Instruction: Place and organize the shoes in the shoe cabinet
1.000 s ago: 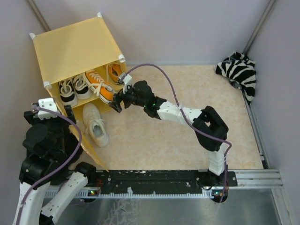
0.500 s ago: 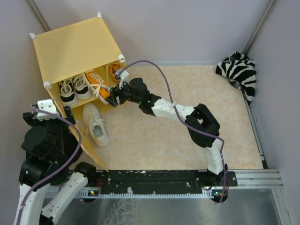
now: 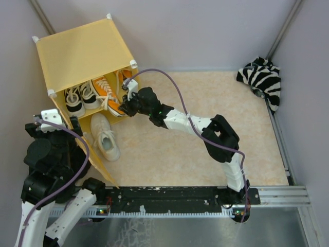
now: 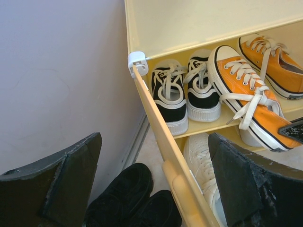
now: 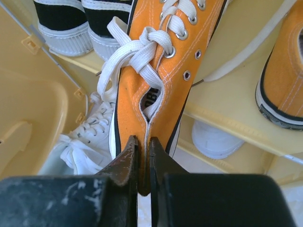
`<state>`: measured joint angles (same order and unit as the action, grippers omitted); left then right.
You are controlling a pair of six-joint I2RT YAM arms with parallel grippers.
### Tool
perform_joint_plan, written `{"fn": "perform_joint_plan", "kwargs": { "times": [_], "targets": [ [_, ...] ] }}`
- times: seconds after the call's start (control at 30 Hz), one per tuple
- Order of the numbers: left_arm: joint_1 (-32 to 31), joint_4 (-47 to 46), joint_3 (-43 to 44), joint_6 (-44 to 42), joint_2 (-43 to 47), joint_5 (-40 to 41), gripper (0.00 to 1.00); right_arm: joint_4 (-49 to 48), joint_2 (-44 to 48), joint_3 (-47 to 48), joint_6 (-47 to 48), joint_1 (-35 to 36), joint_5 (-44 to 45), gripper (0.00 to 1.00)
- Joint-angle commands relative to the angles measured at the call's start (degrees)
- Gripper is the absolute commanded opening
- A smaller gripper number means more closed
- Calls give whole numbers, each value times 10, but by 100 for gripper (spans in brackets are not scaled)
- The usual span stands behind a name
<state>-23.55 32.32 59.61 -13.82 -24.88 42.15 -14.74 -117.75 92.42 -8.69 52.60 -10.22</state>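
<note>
The yellow shoe cabinet [image 3: 82, 54] stands at the far left with its door [image 4: 161, 142] open. My right gripper [image 3: 128, 105] is shut on the heel of an orange sneaker [image 5: 161, 71], whose toe rests on the inner shelf beside the black-and-white pair [image 4: 184, 94]. The second orange sneaker [image 5: 284, 85] lies on the shelf to the right. A white sneaker [image 3: 104, 136] lies on the floor in front of the cabinet, and another white toe [image 5: 218, 139] shows under the shelf. My left gripper [image 4: 154, 156] is open and empty, straddling the door's edge.
A black pair of shoes [image 4: 128, 194] sits on the floor between the open door and the left wall. A zebra-striped cloth bundle [image 3: 263, 80] lies in the far right corner. Grey walls close in the beige floor [image 3: 205, 149].
My right gripper has moved left toward the cabinet, while the orange sneaker has hardly moved on the shelf next to the black-and-white pair. The left arm has barely moved.
</note>
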Motion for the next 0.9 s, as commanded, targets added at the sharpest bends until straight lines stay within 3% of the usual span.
{"fn": "perform_joint_plan", "kwargs": {
  "times": [0.0, 0.13, 0.3, 0.5, 0.6, 0.87],
  "targets": [
    [-3, 9, -6, -10, 5, 2, 99, 7, -4, 46, 20, 7, 39, 0],
    [-3, 6, -7, -9, 5, 1, 100, -9, 12, 46, 18, 12, 92, 0],
    [-3, 0, -9, -9, 5, -2, 99, -121, 56, -6, -8, 21, 214, 0],
    [-3, -4, -9, -12, 4, -5, 99, -194, 52, 3, -37, 21, 302, 0],
    [-4, -5, -8, -15, 6, -4, 99, -217, 39, 18, -38, 21, 320, 0],
    [-3, -6, -9, -19, 9, -4, 99, -137, -43, 162, -29, 20, 285, 0]
  ]
}}
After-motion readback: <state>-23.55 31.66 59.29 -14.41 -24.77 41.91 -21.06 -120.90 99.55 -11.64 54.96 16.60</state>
